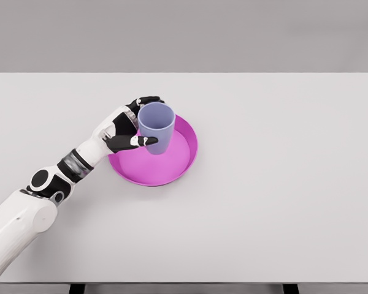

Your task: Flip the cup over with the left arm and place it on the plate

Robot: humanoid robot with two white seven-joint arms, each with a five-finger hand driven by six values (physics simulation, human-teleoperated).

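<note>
A lavender cup (157, 127) is upright, mouth up, over the back middle part of a magenta plate (183, 160). My left hand (141, 121) comes in from the lower left and is shut on the cup: the thumb wraps its front side and the fingers (148, 100) curl behind its rim. Whether the cup's base touches the plate is hidden by the cup itself. The right arm is out of view.
The plate lies left of the middle of a white table (282, 184). The table's front edge runs along the bottom of the picture and its far edge near the top, under a grey wall.
</note>
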